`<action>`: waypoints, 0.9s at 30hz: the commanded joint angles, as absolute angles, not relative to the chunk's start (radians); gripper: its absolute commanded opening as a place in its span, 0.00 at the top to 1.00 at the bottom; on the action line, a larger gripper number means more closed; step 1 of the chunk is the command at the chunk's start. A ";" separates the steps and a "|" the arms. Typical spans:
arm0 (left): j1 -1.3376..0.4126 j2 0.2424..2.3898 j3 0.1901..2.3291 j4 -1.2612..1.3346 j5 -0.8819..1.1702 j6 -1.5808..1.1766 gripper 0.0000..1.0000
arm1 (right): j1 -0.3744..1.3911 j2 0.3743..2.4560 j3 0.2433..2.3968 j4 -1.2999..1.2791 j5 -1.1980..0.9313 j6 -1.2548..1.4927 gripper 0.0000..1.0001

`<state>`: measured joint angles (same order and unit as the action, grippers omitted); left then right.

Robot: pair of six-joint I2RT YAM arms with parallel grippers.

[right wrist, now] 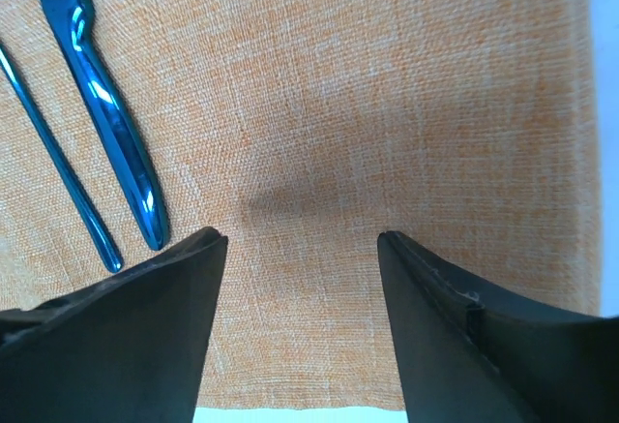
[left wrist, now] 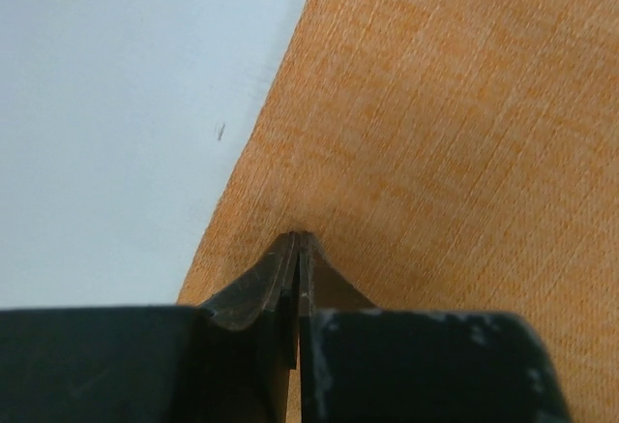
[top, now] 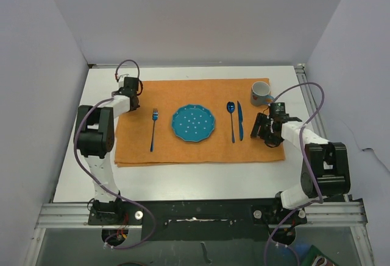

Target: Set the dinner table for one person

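Top external: fork (top: 153,129) lay left of plate (top: 194,123); spoon (top: 231,122), knife (top: 239,120), mug (top: 261,93) right. Setting seemed complete. Left gripper (top: 131,100) closed, right gripper (top: 263,126) wide, empty.

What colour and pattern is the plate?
The plate is teal with small white dots, best seen in the top external view.

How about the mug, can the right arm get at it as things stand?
Probably yes. The right gripper hangs open and empty over the orange cloth, the mug stands just beyond it, and nothing lies between them.
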<state>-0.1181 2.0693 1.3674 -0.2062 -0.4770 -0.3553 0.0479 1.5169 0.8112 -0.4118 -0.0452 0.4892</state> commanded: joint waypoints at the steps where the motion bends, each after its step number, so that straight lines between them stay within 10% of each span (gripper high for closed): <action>1: -0.121 1.879 1.261 -0.135 -0.475 -0.355 1.00 | 0.055 1.408 0.847 -0.362 0.024 0.449 0.31; 13: -0.123 1.475 0.782 0.204 -0.462 -0.341 1.00 | 0.047 1.360 0.811 -0.097 0.194 0.352 0.14; 27: -0.143 1.413 0.766 0.141 -0.446 -0.374 1.00 | 0.041 1.422 0.864 -0.157 0.174 0.347 0.08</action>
